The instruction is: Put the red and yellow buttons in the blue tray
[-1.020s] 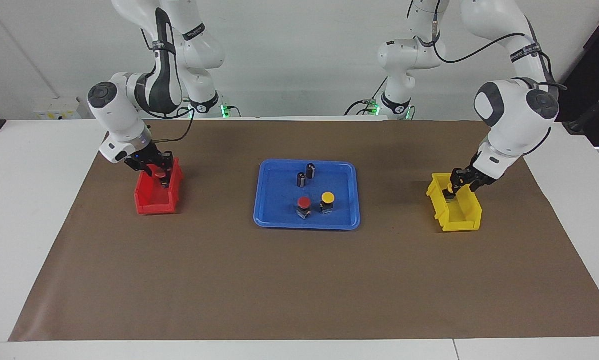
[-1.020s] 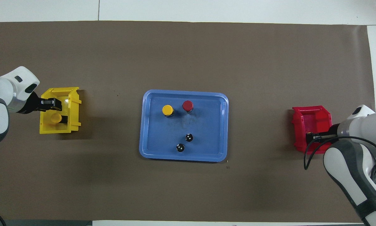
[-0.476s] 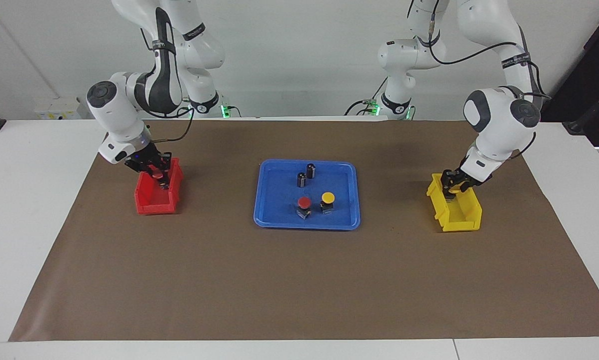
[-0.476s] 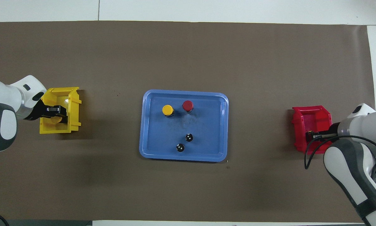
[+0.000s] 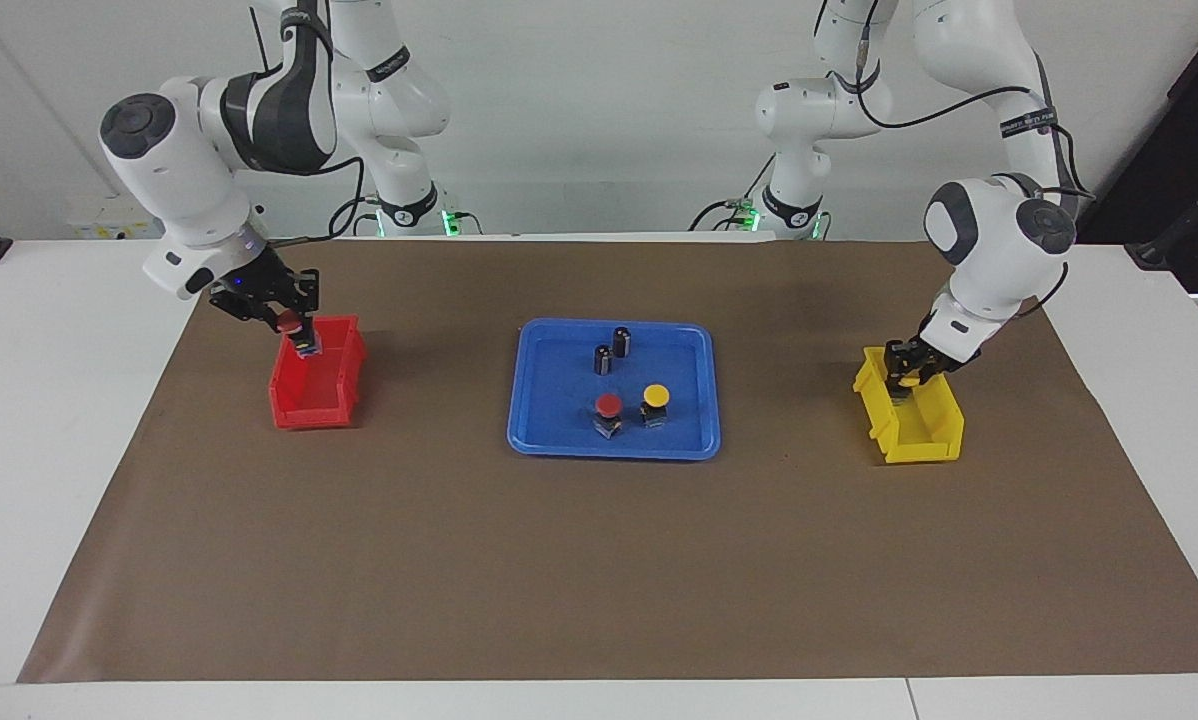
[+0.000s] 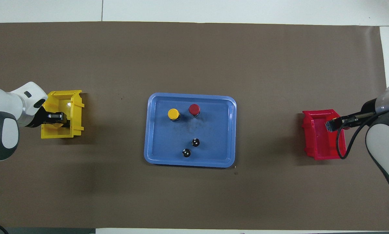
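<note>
Presently we find the blue tray at the middle of the counter, holding one red button and one yellow button side by side, with two dark cylinders nearer the robots. We note the right gripper raised over the red bin, its fingers closed on a second red button, clear of the bin. We note the left gripper low in the yellow bin at the other end of the counter, its fingers closing on a second yellow button. Both bins sit well apart from the tray.
</note>
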`<state>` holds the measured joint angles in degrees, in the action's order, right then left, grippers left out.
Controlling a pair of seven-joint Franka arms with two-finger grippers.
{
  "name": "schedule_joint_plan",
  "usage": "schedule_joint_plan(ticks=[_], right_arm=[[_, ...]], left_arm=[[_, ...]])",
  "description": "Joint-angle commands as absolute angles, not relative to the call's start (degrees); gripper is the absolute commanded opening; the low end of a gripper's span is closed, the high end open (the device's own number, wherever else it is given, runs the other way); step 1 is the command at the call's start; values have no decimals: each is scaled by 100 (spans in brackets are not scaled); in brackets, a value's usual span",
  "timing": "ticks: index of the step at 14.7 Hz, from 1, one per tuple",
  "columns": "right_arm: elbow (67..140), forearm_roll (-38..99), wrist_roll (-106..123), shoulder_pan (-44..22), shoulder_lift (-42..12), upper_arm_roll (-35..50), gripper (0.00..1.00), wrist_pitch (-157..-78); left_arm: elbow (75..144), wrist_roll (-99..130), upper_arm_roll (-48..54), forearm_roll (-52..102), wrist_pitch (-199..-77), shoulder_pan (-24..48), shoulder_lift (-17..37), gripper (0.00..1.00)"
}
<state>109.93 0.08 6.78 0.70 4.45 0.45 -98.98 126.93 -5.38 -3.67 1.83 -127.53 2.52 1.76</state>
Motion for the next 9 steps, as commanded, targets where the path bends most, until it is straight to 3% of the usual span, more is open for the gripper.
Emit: schedule_joint_plan(ticks=[1,5,9], right_arm=[[9521,-70,-794,-919,-394,70,19,-9150],[9396,0,-2791,-2300,-939,70,16,-9876],[9571,149,-3357,-2479,-1187,88,16,-10687]], left_arm=[[12867,-589,-334,114,-12937,176,35,1],[12648,-598,-343,114,-12841,176,114,1],[12368,-598,-343,97,-12553,176,210,1]])
